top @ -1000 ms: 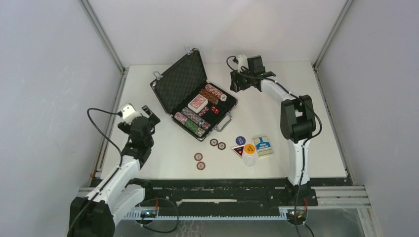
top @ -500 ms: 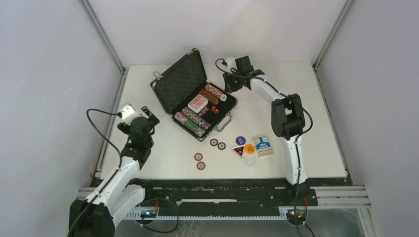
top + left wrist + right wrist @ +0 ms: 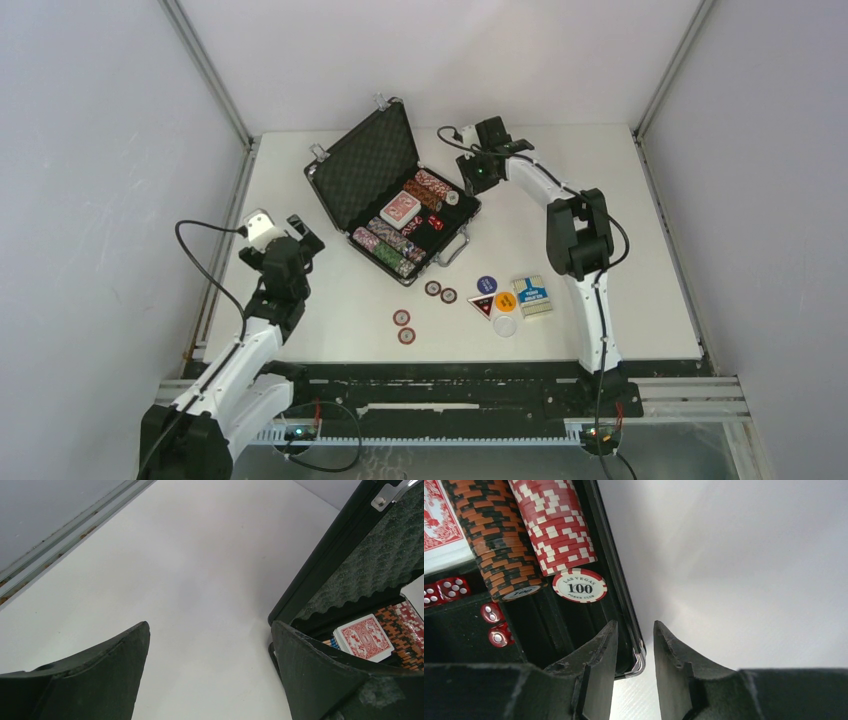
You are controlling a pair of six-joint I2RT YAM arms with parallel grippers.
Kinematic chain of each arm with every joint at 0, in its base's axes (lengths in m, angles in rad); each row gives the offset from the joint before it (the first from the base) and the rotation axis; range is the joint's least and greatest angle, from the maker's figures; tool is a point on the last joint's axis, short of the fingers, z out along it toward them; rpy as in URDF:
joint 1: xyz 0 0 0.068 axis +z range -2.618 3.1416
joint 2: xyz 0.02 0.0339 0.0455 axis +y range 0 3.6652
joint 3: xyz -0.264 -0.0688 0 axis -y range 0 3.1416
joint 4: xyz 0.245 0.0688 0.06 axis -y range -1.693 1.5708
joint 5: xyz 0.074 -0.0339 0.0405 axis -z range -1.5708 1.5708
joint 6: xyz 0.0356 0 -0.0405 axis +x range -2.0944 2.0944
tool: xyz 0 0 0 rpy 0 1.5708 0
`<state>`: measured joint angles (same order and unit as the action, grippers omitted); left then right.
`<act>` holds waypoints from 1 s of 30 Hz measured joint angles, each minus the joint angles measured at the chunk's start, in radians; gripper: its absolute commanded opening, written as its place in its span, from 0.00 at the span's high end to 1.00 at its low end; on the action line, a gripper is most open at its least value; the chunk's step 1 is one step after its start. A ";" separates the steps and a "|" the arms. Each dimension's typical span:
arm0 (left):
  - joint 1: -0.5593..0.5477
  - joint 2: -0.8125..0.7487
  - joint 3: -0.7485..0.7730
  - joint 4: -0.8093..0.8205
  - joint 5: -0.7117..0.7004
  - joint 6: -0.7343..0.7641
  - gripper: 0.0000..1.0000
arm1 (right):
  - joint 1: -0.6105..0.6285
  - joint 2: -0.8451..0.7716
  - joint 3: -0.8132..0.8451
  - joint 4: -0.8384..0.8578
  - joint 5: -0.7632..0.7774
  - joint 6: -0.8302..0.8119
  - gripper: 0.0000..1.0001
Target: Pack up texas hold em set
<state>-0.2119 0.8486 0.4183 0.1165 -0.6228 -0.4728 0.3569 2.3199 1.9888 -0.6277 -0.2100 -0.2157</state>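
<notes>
Your case [image 3: 365,170] lies open toward the far side of the worktop [image 3: 620,200], lid propped up, handle [image 3: 455,250] on its near edge. Inside it you've got the red deck [image 3: 400,208], rows of chips [image 3: 385,245] and the red dice [image 3: 436,223].

Your right gripper [image 3: 635,625] hangs at the case's far right corner. Its jaws are drawn close with a slim gap between them. The corner rim shows through that gap, and nothing I can see is pinched. Just inside that corner a 100 chip [image 3: 579,585] lies flat at the foot of the red-and-white row [image 3: 553,525].

Your left gripper [image 3: 210,630] sits well off the case's left side, over bare worktop, jaws spread wide, holding nothing.

In front of the case, near its handle, two loose chips [image 3: 432,288] lie side by side, and two more [image 3: 401,317] sit further from it. Also in front of the case, to the right of those, is a cluster: a blue button [image 3: 487,284], an orange button [image 3: 505,301], a triangular button [image 3: 481,304] and a white button [image 3: 505,324]. The blue deck [image 3: 533,296] lies just beside them.
</notes>
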 measured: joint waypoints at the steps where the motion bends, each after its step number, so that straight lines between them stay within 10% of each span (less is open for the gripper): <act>1: 0.000 0.000 0.000 0.000 0.002 0.000 0.04 | 0.000 0.001 0.001 -0.008 0.003 -0.004 0.60; 10: 0.000 0.003 0.000 0.001 0.024 0.000 0.05 | 0.011 0.036 0.021 -0.060 0.019 -0.029 0.74; 16: 0.000 0.012 0.000 0.002 0.034 -0.001 0.05 | 0.014 0.039 0.029 -0.067 0.026 -0.044 1.00; 30: 0.000 0.013 0.000 0.002 0.063 -0.009 0.05 | 0.008 0.008 -0.039 -0.001 0.038 -0.005 1.00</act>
<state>-0.2119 0.8612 0.4183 0.1181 -0.5594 -0.4816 0.3645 2.3280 1.9495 -0.6289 -0.1722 -0.2211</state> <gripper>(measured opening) 0.954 0.021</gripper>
